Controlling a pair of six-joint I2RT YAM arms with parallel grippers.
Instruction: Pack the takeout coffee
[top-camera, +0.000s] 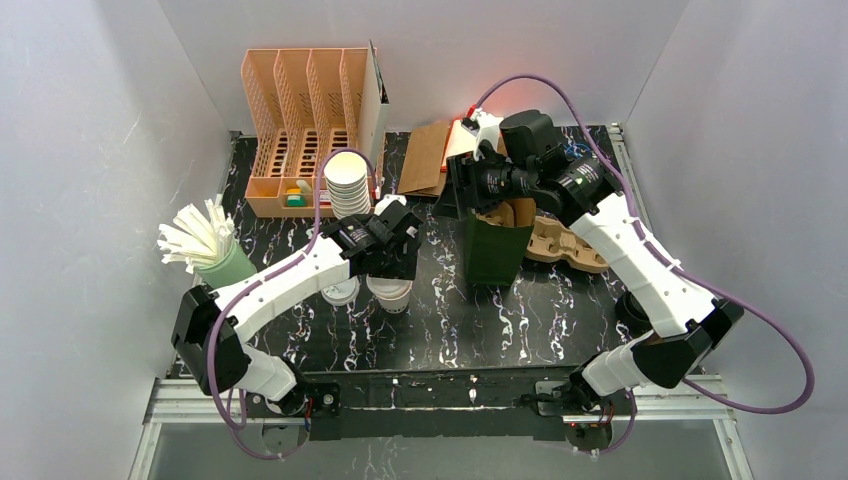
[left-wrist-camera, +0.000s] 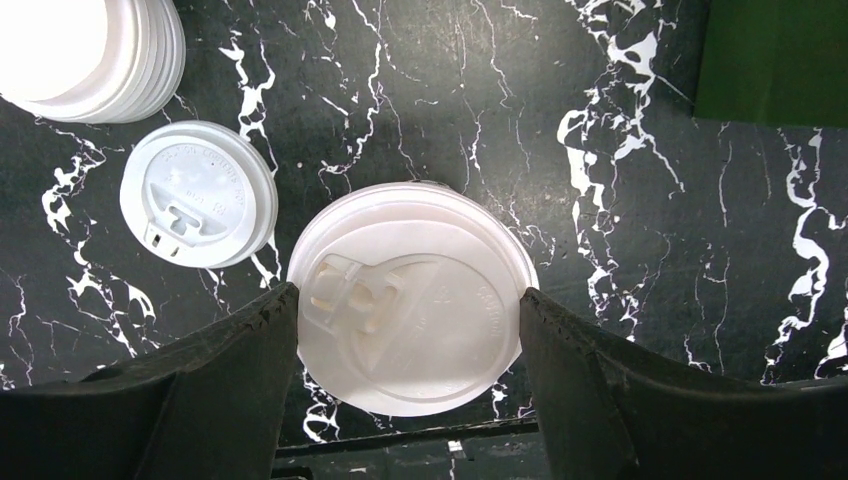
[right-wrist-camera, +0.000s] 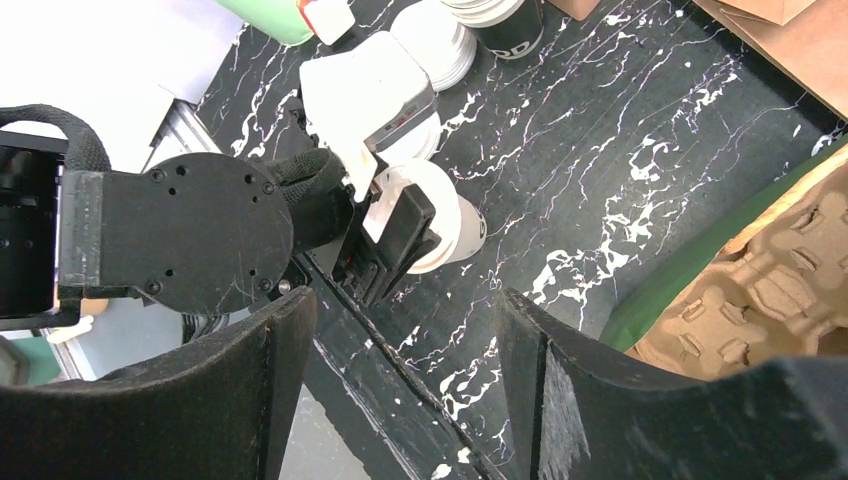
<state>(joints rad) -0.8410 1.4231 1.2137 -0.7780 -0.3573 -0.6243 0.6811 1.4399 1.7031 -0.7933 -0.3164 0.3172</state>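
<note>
paper cup (top-camera: 391, 293) standing upright on the black marble table (top-camera: 450, 325), long axis vertical, lidded top facing up, left claw (left-wrist-camera: 408, 296) spread wide straddling the lid, fingers right at its rim, loose lid (left-wrist-camera: 198, 195) just beside, right claw (right-wrist-camera: 403, 300) released, empty, up by the green bag (top-camera: 495, 250)

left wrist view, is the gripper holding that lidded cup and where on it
Cannot tell. The left gripper has its fingers at opposite sides of the lidded cup, by the lid rim; whether they press it does not show.
</note>
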